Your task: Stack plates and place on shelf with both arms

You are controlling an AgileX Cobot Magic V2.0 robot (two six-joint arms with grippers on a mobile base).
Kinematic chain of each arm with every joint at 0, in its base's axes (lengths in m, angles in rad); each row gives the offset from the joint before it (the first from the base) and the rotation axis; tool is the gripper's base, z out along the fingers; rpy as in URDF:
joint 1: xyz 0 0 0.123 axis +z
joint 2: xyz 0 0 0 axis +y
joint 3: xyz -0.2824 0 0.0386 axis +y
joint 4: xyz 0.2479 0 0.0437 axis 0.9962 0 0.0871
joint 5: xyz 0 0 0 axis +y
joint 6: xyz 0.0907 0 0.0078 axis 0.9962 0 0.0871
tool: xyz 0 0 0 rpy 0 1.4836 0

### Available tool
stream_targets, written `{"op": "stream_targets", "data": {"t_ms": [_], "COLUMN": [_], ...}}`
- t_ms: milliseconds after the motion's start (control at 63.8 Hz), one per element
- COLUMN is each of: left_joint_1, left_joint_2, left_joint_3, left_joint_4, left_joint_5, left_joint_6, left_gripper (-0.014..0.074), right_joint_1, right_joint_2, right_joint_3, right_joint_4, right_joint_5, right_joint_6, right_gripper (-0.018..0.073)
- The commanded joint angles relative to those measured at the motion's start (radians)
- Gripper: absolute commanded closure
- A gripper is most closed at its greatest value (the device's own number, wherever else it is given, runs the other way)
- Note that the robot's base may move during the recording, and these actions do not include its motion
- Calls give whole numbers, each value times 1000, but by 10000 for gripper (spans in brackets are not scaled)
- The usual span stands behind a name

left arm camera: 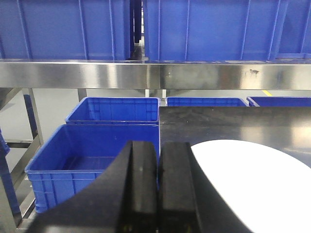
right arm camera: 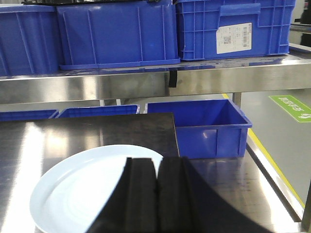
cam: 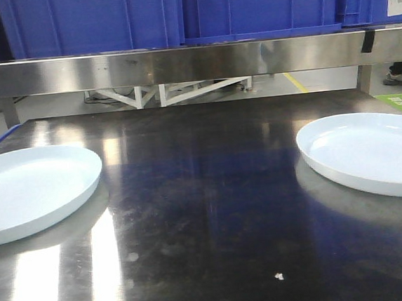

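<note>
Lying well apart on the desk point(cam: 207, 220): left plate point(cam: 28, 190) and right plate point(cam: 370, 153), shelf point(cam: 179, 63) behind.
Left fingers point(left arm camera: 144, 194) and right fingers point(right arm camera: 142, 194) are pressed together, empty.

Setting: warehouse or factory floor; blue plastic stacking crates point(right arm camera: 116, 34) on and below a stainless-steel shelf point(right arm camera: 97, 87); barcode label point(right arm camera: 234, 39) on one crate; scuffed steel worktable point(cam: 206, 213); grey floor with yellow line point(cam: 295, 82) and green marking point(right arm camera: 290, 108).

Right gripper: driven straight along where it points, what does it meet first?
Likely a blue crate beyond the table's far edge, else the shelf there; depth is unclear.
</note>
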Motion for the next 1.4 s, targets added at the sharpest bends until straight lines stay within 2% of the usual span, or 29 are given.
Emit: {"op": "stream_targets", "data": {"t_ms": [0, 267, 549, 596, 705, 784, 831, 941, 1238, 1380], "left_joint_1": [-2, -2, -2, -2, -2, -2, -2, -2, -2, -2], "left_joint_2": [-18, -18, -18, -18, -16, -6, 11, 100, 547, 756], "left_joint_3": [25, 25, 25, 25, 20, -18, -67, -270, -841, -985], "left_joint_4": [-2, -2, -2, -2, -2, -2, -1, 4, 2, 1], "left_joint_5": [-86, -88, -155, -180, -354, -384, -356, -197, 362, 522], "left_joint_6": [-10, -10, -10, -10, -10, -10, -10, -10, -10, -10], "left_gripper": [513, 513, 513, 513, 513, 512, 512, 512, 509, 463], "right_joint_1": [-7, -7, -7, -7, -7, -7, -7, -7, -7, -7], "right_joint_2": [-21, -21, -21, -21, -21, -21, -21, -21, -21, -21], "right_joint_3": [-16, -16, -16, -16, -16, -16, -16, -16, -16, -16], "right_joint_4": [-3, -3, -3, -3, -3, -3, -3, -3, -3, -3], "right_joint_5": [-84, -84, -84, -84, -84, -84, -84, -84, -84, -84], "right_joint_6": [-2, -2, -2, -2, -2, -2, -2, -2, -2, -2], "right_gripper": [502, 502, 502, 502, 502, 502, 502, 502, 502, 502]}}
